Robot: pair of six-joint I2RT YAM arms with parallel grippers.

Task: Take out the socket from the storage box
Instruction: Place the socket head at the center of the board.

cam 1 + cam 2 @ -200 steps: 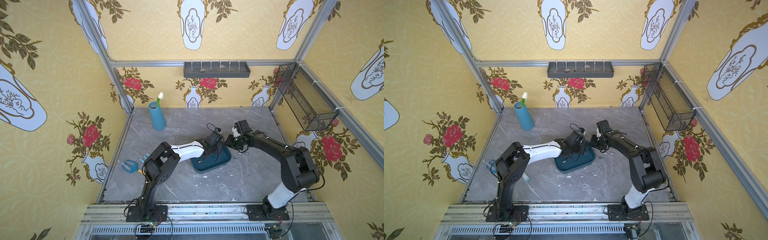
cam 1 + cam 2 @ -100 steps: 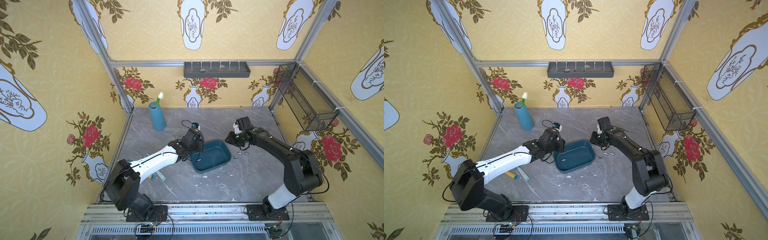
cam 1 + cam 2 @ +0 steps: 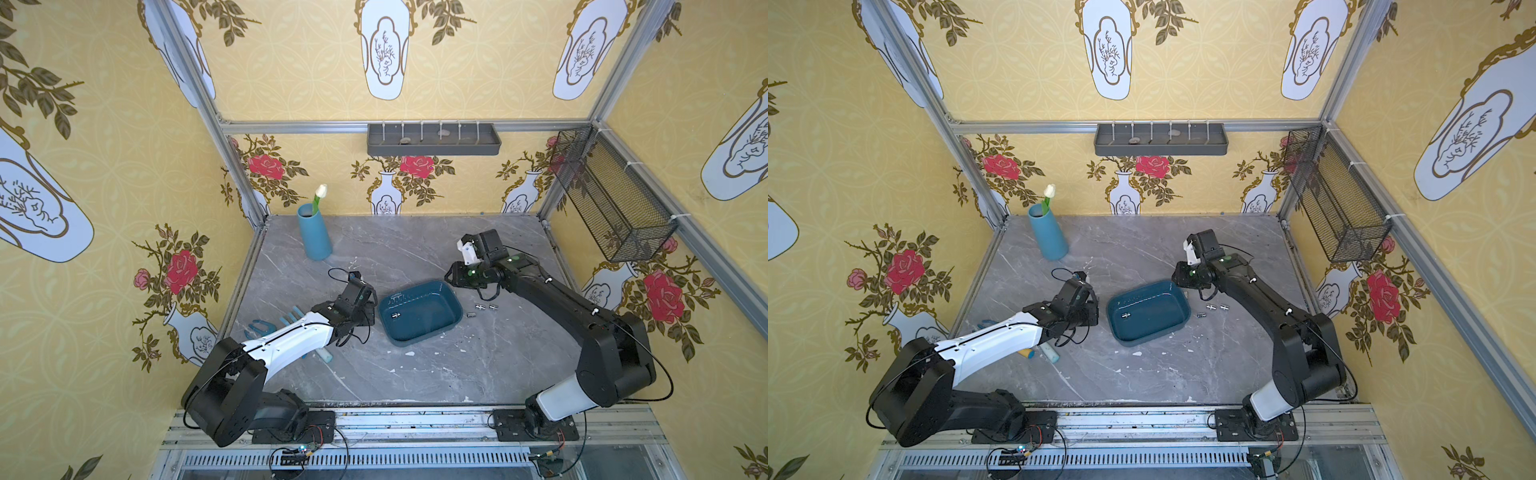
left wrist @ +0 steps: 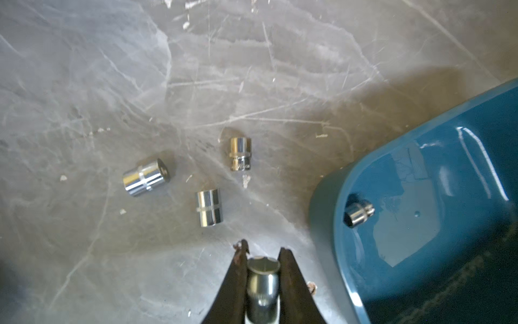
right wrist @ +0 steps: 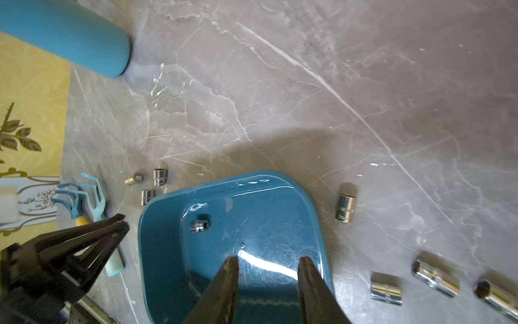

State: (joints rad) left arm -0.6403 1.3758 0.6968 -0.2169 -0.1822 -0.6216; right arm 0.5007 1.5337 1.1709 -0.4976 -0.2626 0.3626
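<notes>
Bench (image 3: 415,374): grey marble. Left arm (image 3: 291,340) lies low, stretched forward, its wrist just left of the box (image 3: 432,309), which sits mid-bench. Right arm (image 3: 552,299) reaches inward, wrist bent down at the box's far right corner. Left gripper (image 4: 262,252) is narrow, clamped on a socket (image 4: 262,283) outside the box. Right gripper (image 5: 267,261) stands part open and empty over the box. A second socket (image 3: 395,316) lies inside the box. Seven sockets (image 4: 208,207) lie on the bench beside it.

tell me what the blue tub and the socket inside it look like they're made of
Tub: looks like moulded plastic, dark teal and glossy; it shows soft bright glare and fine scratches. Socket inside it: looks like chromed steel, mirror-bright with sharp reflections, though the exact metal can't be told.
</notes>
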